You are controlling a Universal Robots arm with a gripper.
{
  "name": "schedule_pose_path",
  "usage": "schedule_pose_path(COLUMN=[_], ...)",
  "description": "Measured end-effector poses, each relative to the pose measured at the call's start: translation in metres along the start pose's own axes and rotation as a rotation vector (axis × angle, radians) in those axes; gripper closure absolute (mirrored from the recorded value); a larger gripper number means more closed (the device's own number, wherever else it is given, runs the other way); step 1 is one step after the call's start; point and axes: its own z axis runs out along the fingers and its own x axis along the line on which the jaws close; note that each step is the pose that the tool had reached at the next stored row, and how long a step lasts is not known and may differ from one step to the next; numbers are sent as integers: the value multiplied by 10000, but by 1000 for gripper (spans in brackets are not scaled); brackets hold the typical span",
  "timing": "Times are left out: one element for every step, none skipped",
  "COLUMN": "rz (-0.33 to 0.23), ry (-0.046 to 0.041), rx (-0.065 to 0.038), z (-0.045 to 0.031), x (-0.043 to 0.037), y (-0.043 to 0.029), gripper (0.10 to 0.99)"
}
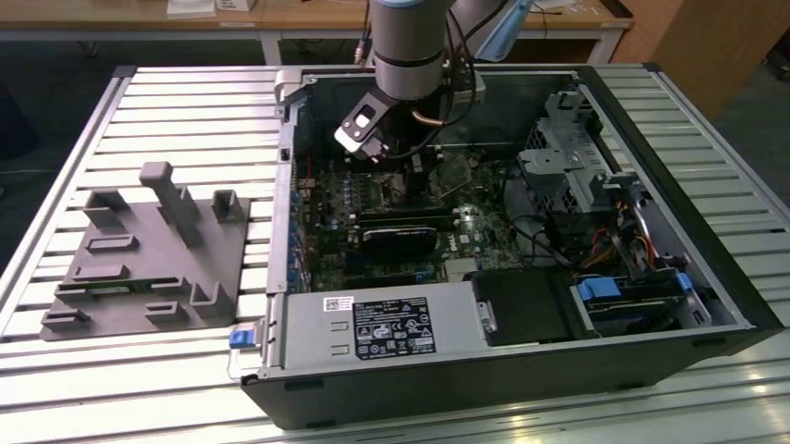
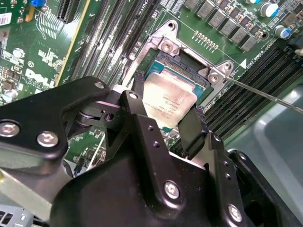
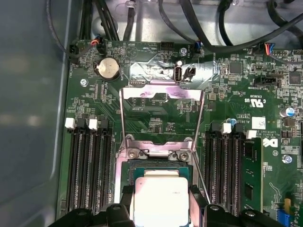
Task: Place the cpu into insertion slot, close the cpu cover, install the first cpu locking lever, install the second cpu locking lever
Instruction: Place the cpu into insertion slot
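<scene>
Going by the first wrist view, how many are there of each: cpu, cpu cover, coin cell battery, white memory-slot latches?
cpu: 1
cpu cover: 1
coin cell battery: 1
white memory-slot latches: 4
Total: 7

Dim overall; glare on cpu (image 3: 161,201), perhaps overhead light.

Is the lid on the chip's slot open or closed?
Open: the cpu cover is flipped back off the socket, where the gripper holds the cpu.
</scene>
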Motion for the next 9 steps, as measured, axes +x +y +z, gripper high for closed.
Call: schedule_pose_path(rz=[20,42,71,108,136,149,158,166,173], ry=[-2,-4,-7,-10,-12,-14,-14,-14,-15], rx=[0,0,-1,-1,-1,-2,-2,-2,-2], z=[7,15,23,30,36,41,48,56,61], x=[0,0,0,-1,0,0,0,1,3], y=[-2,-4,-4,-5,-6,-8,-8,-9,-11], gripper=[545,545,545,545,545,545,545,545,545])
